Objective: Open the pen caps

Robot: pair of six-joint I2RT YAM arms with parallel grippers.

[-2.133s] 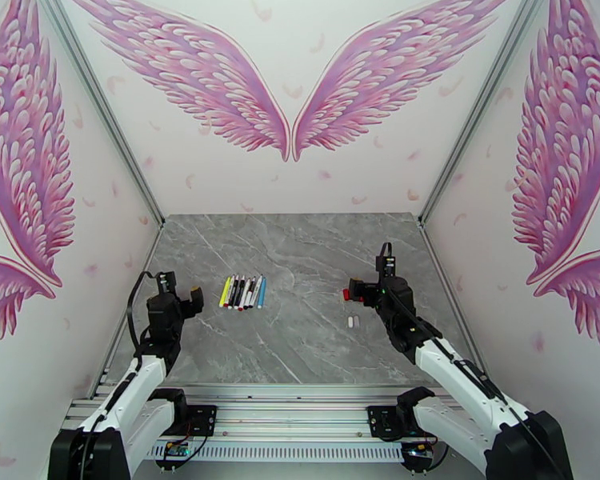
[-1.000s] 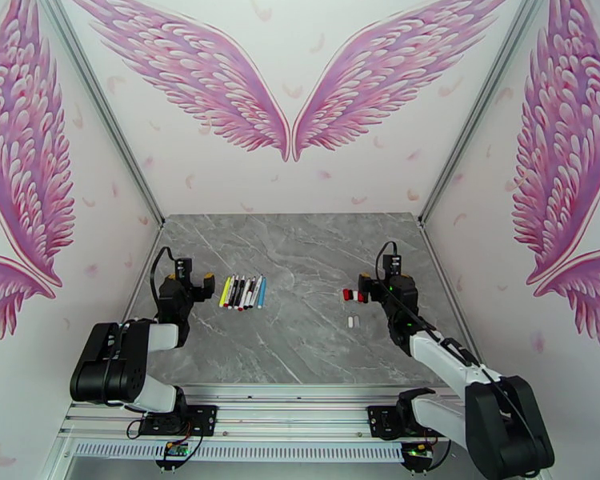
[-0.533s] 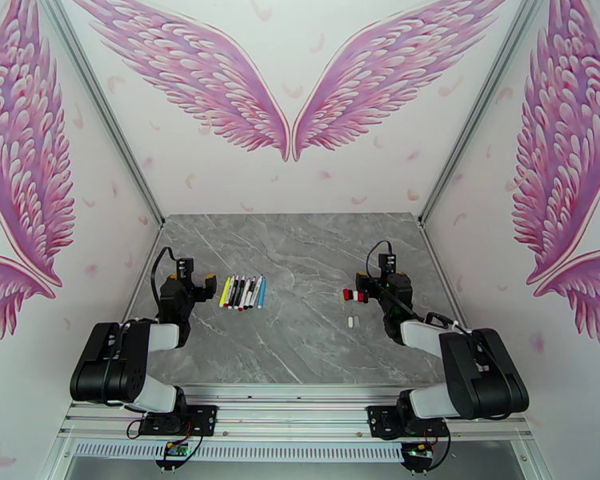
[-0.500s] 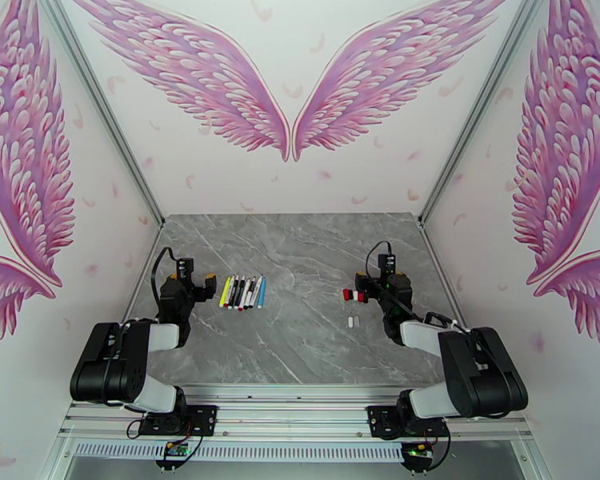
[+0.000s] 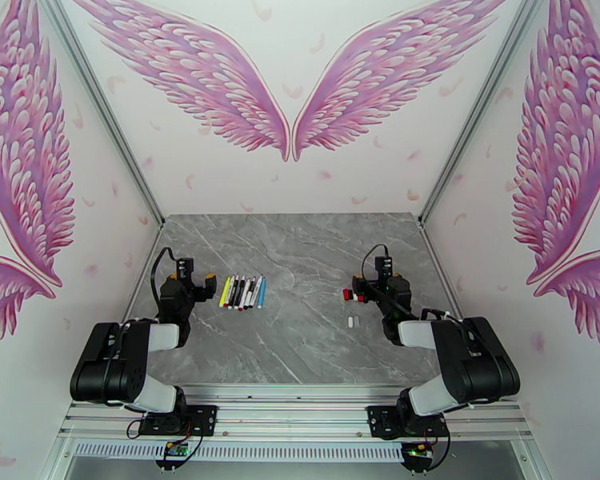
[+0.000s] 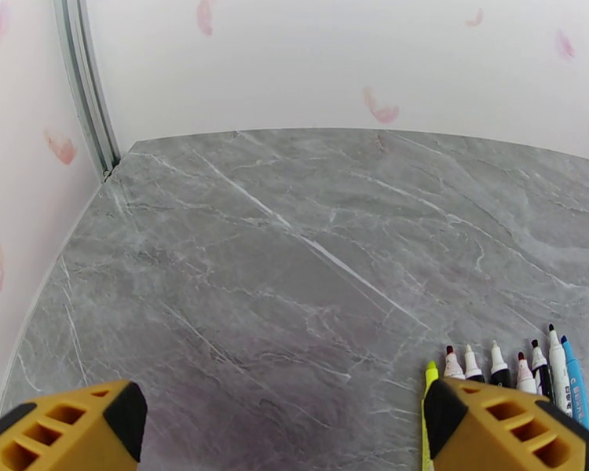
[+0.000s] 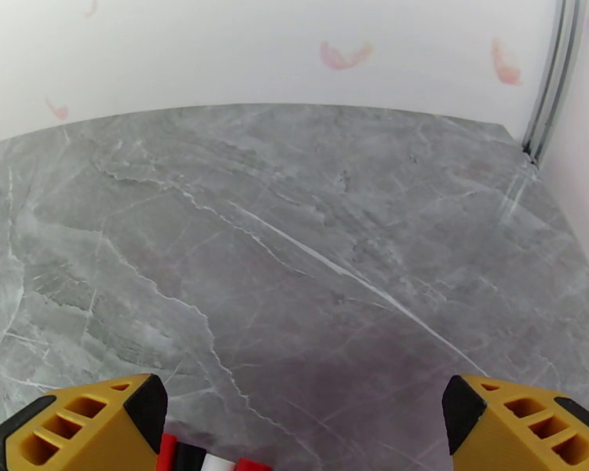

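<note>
You have bright, even, diffuse light in all three views: the white walls [image 5: 300, 178] read clean and the grey marbled surface [image 5: 316, 258] carries only a soft sheen. Shadows are faint. You can see a dim purplish smudge on the surface just ahead of the left gripper [image 6: 287, 421] and the right gripper [image 7: 302, 421], and soft dark patches beneath the arms from above. The overhead view is sharp, though its wall rails [image 5: 100, 106] splay outward toward the corners, and in your wrist views the surface's far edge bows.
</note>
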